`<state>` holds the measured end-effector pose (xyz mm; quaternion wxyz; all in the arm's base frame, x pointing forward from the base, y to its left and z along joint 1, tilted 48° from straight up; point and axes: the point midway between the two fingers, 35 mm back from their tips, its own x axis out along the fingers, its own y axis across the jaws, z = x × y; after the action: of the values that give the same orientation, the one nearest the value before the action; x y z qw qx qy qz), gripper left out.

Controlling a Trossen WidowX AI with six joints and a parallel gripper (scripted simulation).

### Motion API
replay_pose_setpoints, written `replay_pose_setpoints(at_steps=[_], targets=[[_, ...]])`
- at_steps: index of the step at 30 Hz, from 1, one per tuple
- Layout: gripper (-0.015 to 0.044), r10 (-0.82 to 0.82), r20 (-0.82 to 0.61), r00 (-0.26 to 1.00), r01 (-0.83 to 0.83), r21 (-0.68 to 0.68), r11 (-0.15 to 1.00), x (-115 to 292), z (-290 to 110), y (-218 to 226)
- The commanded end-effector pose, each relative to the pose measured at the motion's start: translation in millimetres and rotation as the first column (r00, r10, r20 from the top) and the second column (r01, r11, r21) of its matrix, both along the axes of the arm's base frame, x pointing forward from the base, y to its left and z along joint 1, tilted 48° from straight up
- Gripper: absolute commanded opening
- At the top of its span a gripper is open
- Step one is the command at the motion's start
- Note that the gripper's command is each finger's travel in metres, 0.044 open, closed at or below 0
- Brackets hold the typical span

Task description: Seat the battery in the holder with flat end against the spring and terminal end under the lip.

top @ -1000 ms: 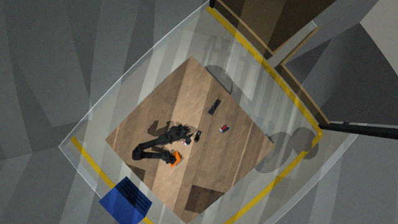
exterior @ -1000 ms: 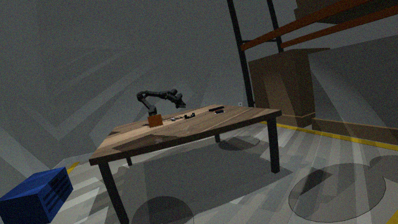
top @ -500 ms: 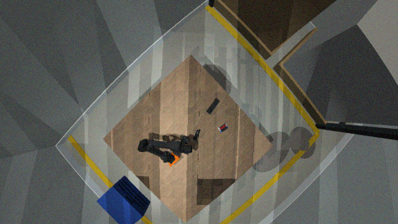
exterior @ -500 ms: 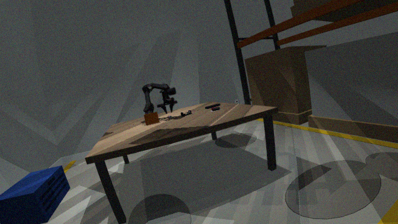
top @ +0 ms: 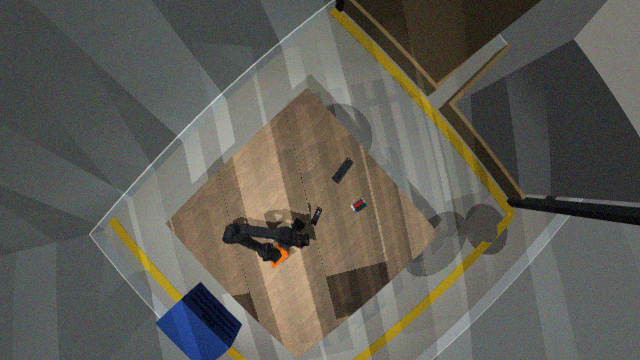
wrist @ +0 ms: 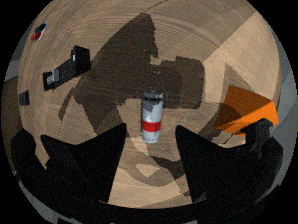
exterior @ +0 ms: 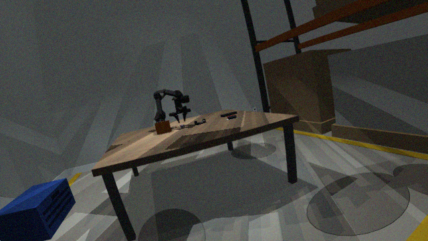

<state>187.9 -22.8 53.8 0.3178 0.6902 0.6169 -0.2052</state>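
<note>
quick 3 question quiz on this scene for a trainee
1. True or false: the battery is lying on the table, not in the fingers.
2. What colour is the block by the arm's base?
3. In the wrist view, the battery is: A) between and ahead of the fingers B) inside the holder C) off the table.

Key: 1 true; 2 orange; 3 A.
</note>
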Motion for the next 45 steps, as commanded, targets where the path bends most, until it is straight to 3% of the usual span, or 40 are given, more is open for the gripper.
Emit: replay_pose_setpoints(at_steps=[1,24,29,38,45], targets=[[0.0245,-0.003,-0.004,1.000,0.003,0.005,1.000,0,-4,5],[0.0245,-0.002,-0.003,1.000,0.002,0.010,1.000,5,-27,32],[0.0114,-0.002,-0.003,1.000,0.002,0.010,1.000,5,-27,32],[0.0083,-0.002,-0.003,1.000,0.002,0.009,1.000,5,-26,31],[0.0083,-0.002,-0.004,1.000,0.002,0.006,1.000,-2,3,-2]])
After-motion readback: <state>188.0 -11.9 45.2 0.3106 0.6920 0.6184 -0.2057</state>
